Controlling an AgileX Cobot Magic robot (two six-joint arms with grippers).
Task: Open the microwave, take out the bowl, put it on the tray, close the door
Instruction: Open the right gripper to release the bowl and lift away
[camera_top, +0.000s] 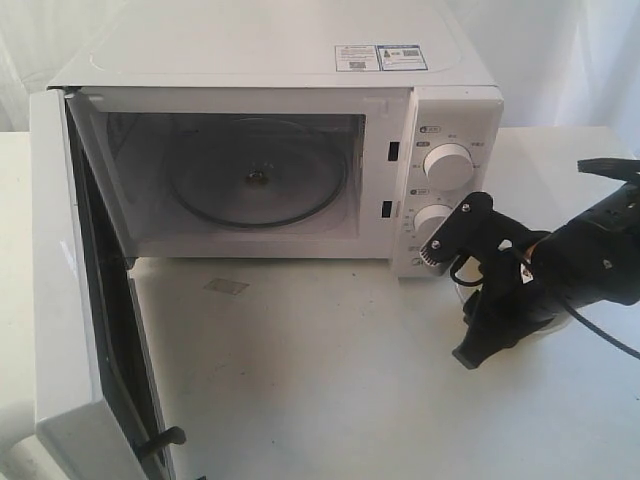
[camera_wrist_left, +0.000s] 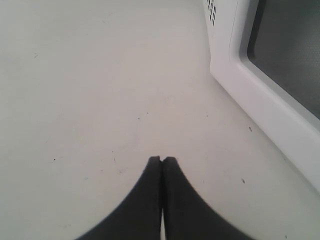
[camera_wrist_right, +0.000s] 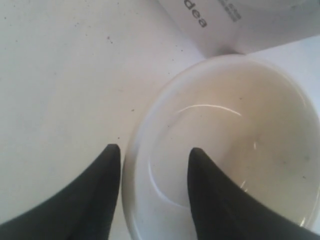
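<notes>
White tabletop (camera_top: 330, 380) carries the empty bowl (camera_wrist_right: 225, 150) beside the microwave (camera_top: 270, 60); turntable (camera_top: 260, 180) inside.

The bowl (camera_wrist_right: 225, 140) spills off my right wrist cam's frame, and on the exterior cam the right gripper (camera_top: 475, 350) covers nearly all of it. The door (camera_top: 60, 300) runs off frame at 7 o'clock, and I can't read the microwave (camera_top: 270, 60) top stickers (camera_top: 380, 57), too small.

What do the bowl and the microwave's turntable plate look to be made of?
Bowl: probably glazed ceramic, maybe hard plastic. It is opaque cream and glossy, with sharp curved highlights inside.
Turntable plate: apparently clear glass. It is see-through, with concentric moulded rings and a faint sheen.
</notes>
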